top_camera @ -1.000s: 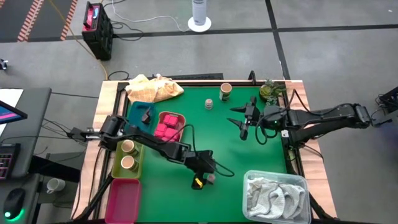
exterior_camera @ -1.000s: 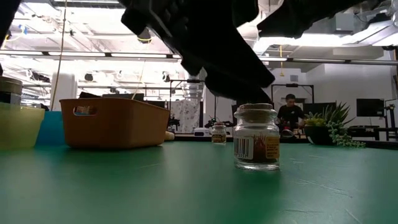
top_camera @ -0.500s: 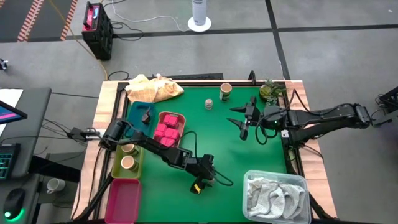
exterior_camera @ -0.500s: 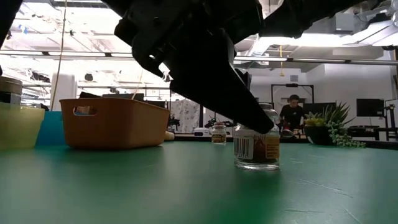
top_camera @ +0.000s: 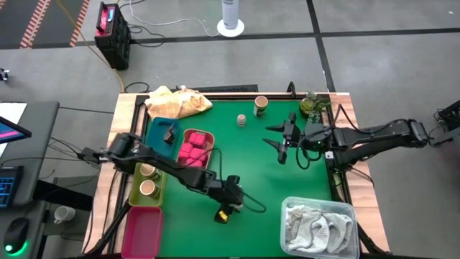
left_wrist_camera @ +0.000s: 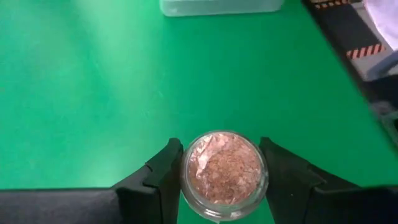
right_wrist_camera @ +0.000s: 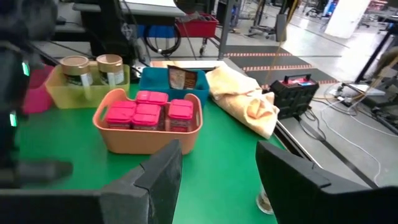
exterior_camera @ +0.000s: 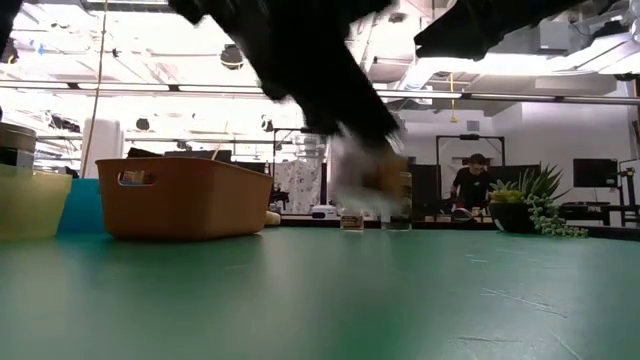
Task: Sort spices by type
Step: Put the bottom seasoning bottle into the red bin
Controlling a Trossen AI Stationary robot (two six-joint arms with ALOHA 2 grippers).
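Note:
My left gripper (top_camera: 224,210) is over the near middle of the green table, shut on a small clear jar (left_wrist_camera: 222,171) of brown spice. The low view shows that jar (exterior_camera: 368,180) blurred and off the table. My right gripper (top_camera: 286,146) hovers open over the right half, touching nothing; its fingers (right_wrist_camera: 155,180) frame the trays. Pink-lidded jars (top_camera: 194,147) fill the salmon tray. Two tan-lidded jars (top_camera: 147,180) stand in the lime tray. A dark wedge (top_camera: 168,134) lies in a teal tray. Another jar (top_camera: 241,120) and a tan-lidded jar (top_camera: 261,105) stand near the far edge. My left gripper pinches the jar between its two fingers (left_wrist_camera: 158,180), one on each side of the round glass wall (left_wrist_camera: 185,177). The fingers slant down from above. The jar is lifted clear of the table and shows end-on in the wrist view.
A magenta tray (top_camera: 142,230) sits at the near left corner. A clear bin with white-grey cloth (top_camera: 320,224) is at the near right. A yellow cloth (top_camera: 178,103) lies at the far left, a small plant (top_camera: 311,104) at the far right. Open green surface lies mid-table.
My left gripper came down over the jar that stood on the table, took hold of it, and lifted it clear while drifting toward the near-left. The jar now hangs above the surface, in motion. My right arm kept still.

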